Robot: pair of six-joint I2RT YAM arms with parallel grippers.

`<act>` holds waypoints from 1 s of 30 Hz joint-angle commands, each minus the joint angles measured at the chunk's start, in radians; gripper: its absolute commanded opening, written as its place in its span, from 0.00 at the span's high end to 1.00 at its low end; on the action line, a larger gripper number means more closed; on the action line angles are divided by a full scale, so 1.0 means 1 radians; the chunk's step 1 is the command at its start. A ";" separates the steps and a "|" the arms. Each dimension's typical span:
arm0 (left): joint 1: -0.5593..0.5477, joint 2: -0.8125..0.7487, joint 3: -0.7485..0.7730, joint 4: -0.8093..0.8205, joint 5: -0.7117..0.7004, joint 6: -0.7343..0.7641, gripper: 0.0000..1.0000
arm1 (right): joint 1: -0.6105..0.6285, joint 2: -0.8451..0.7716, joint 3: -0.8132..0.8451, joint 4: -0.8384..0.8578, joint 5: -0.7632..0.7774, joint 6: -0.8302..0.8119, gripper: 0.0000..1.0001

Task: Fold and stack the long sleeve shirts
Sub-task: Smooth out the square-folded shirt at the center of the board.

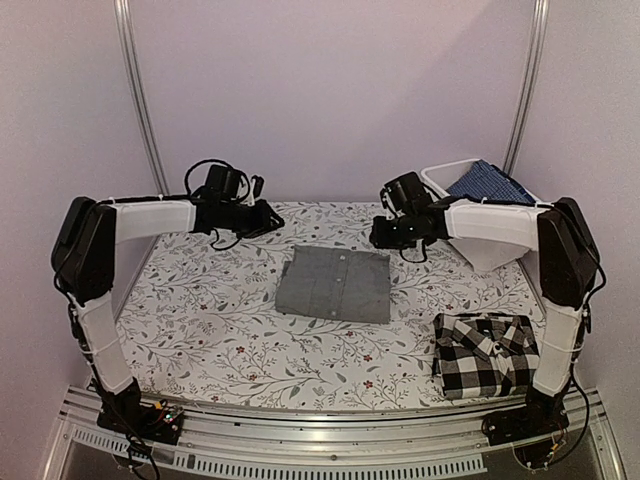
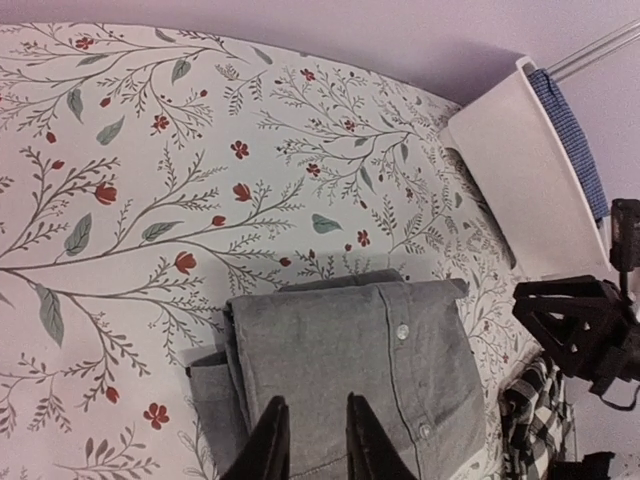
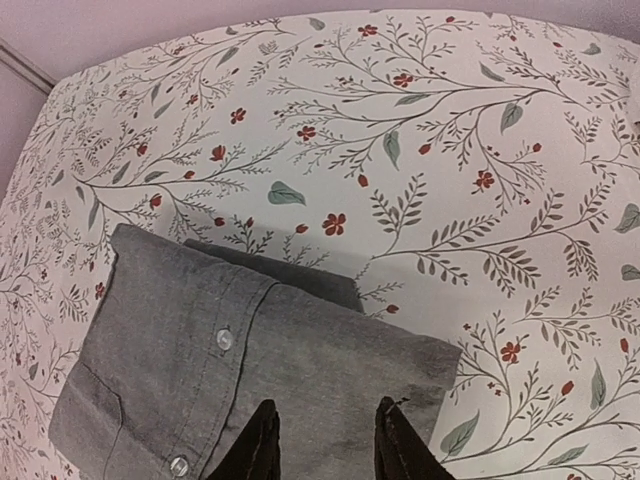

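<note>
Left gripper (image 2: pixel 310 445) hangs above the far left corner of the folded grey shirt (image 1: pixel 333 283), jaws slightly apart and holding nothing. Right gripper (image 3: pixel 325 445) hangs above its far right corner, a little wider and also empty. The folded checked shirt (image 1: pixel 485 355) lies well to its near right. A white bin (image 2: pixel 515 190) stands beyond its far right. Bare floral tablecloth (image 1: pixel 200 310) spreads to its left.

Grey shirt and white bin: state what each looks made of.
Grey shirt: woven cloth, likely cotton, matte; fine heathered weave, soft folded edges, stitched placket with pale buttons.
White bin: probably moulded plastic, smooth with a faint sheen; thin, even, rigid walls.
</note>
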 commanded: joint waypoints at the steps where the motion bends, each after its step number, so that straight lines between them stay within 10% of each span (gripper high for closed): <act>1: -0.080 -0.006 -0.082 0.047 0.056 -0.040 0.86 | 0.034 0.035 0.038 -0.027 -0.043 0.003 0.69; 30: -0.208 0.057 -0.366 0.187 0.056 -0.121 1.00 | -0.040 0.306 0.340 -0.172 -0.172 -0.035 0.60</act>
